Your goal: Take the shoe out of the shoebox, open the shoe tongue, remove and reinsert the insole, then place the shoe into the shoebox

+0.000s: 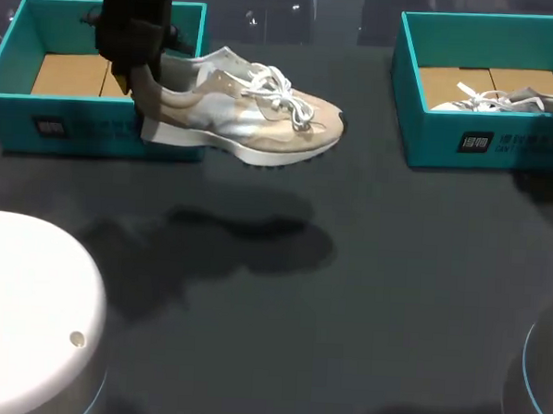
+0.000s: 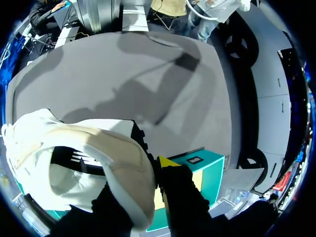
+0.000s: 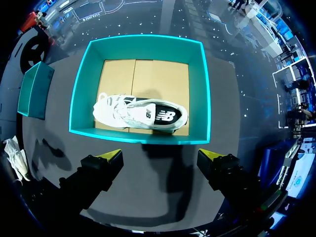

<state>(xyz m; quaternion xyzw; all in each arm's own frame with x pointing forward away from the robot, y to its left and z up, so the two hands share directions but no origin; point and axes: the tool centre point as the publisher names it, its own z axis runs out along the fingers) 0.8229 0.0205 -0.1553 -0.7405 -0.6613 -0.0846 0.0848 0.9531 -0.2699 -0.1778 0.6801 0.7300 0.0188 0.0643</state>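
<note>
The left gripper (image 1: 137,81) is closed on the heel collar of the beige shoe (image 1: 253,122). In the left wrist view the heel wall sits clamped between the two fingers, and only one yellow fingertip (image 2: 168,162) is visible. The shoe is suspended above the table (image 1: 364,304), clear of the surface, with its sole facing down and its toe pointing toward the table's middle. Its shadow (image 1: 228,237) falls on the dark tabletop below. The heel is level with the front right corner of the left shoebox (image 1: 76,132), whose cardboard floor is exposed. The right gripper (image 3: 160,157) is open, with its fingers spread wide and nothing between them. It hangs over the bare table just in front of the right shoebox (image 3: 140,136). A second shoe (image 3: 143,113), white and black, stands upright on the cardboard floor of that box. The two shoeboxes stand well apart at the far side of the table.
</note>
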